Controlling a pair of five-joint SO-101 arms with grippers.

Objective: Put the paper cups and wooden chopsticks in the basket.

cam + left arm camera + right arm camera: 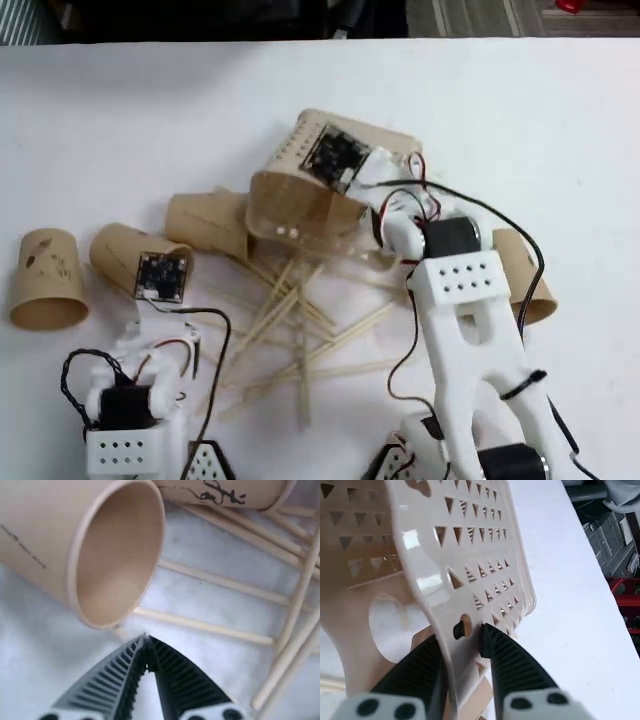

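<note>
The left gripper [147, 642] hangs low over the table [100, 120] with its fingers pressed together and nothing between them. Its tip is aimed at the open mouth of the closest cup [120, 550], which lies on its side just beyond. I judge it is set up either to nudge that cup or to spread and take its rim, since a lying cup offers the rim as the easiest hold.

The chopsticks [290, 320] are scattered loose and crossed on the table between the two arms, and some run under and beside the closest cup. None are in the basket [320, 190], so that part of the task has not begun.

A second cup [205, 225] lies on its side a little farther off, close to the basket's mouth. A third cup [45, 280] sits apart on the outer side of the left arm.

The basket is tipped over, with its opening facing the chopstick pile. The right gripper [460, 637] pinches the perforated wall near the rim, one finger inside and one outside. This hold probably serves to turn the basket upright so that cups and sticks can be dropped in from above.

A fourth cup [525, 275] lies beside the right arm, partly hidden by it and well apart from the basket's opening. No cup is inside the basket yet.
</note>
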